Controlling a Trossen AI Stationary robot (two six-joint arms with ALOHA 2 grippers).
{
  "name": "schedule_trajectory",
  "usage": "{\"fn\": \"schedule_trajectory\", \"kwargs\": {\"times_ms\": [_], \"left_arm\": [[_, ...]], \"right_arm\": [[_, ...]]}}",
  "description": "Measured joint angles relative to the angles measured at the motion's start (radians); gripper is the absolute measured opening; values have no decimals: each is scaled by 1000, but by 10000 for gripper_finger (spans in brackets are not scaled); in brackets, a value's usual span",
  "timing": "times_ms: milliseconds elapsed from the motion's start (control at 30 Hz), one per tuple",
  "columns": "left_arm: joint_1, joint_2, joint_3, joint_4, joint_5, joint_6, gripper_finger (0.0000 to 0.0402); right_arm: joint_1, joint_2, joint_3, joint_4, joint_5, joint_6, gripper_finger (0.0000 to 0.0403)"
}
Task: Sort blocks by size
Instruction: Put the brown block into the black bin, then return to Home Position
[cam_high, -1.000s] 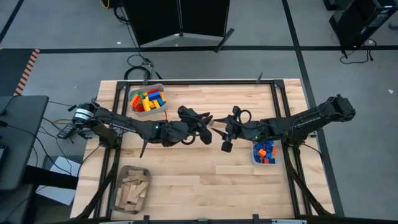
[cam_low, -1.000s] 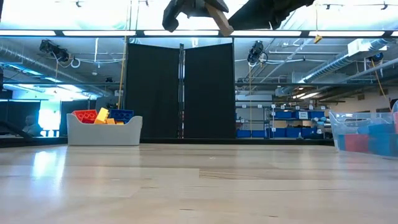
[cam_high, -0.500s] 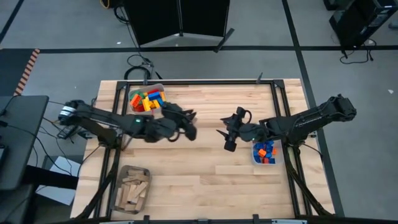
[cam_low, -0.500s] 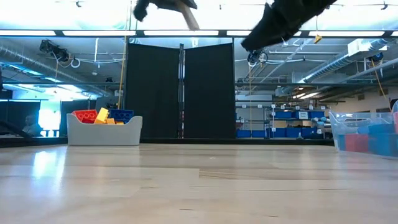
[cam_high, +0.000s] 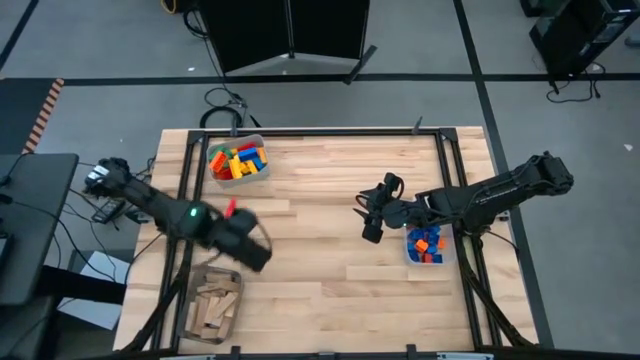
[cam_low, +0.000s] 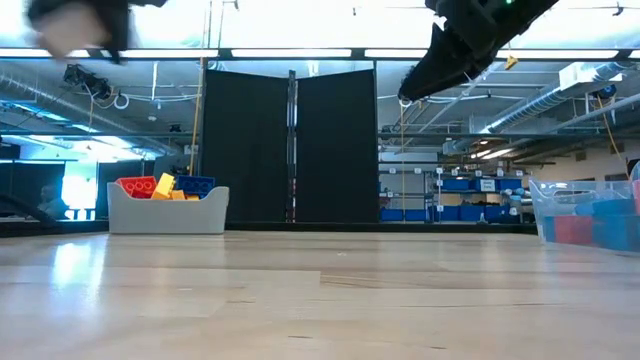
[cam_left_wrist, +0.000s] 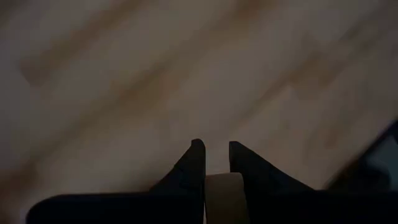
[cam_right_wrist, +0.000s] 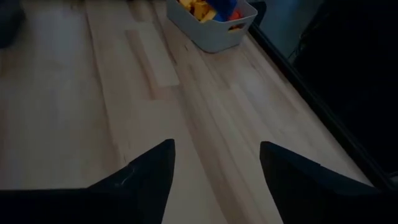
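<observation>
My left gripper is over the table's left side, beyond and to the right of the clear bin of tan wooden pieces. It is shut on one tan wooden block. The low view shows this gripper high up and blurred. My right gripper hangs open over the middle of the table, left of the clear bin of small blue, orange and red bricks. Nothing lies between its fingers. A grey bin of mixed coloured bricks stands at the far left. My left gripper pinches the tan wooden block between its two fingers, one on each side face. The fingers slant down toward the table. The block is lifted clear of the table; which end of it they hold is hidden by the fingers.
Black frame rails run along the table's left, right and far sides. The wooden tabletop between the bins is bare. The grey bin shows in the low view at the left, the clear brick bin at the right.
My left gripper has swung from the table's middle, where it stood beside the right gripper, toward the left and near edges, carrying the tan block. It has tipped to point steeply down. My right gripper has stayed near the middle.
</observation>
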Motion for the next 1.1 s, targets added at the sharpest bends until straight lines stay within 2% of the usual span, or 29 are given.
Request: {"fn": "schedule_trajectory", "kwargs": {"times_ms": [300,533,800,933,1100], "left_arm": [[-324,6,-129,47,82,-470,57],[-472,6,-180,51,83,-712,62],[-503,6,-207,69,86,-681,92],[-511,6,-207,62,88,-662,95],[-520,6,-207,19,137,-615,96]], "right_arm": [[-12,0,0,3,2,27,247],[-13,0,0,21,2,27,246],[-40,0,0,101,3,77,241],[-42,0,0,131,3,143,241],[-39,0,0,140,2,185,244]]}}
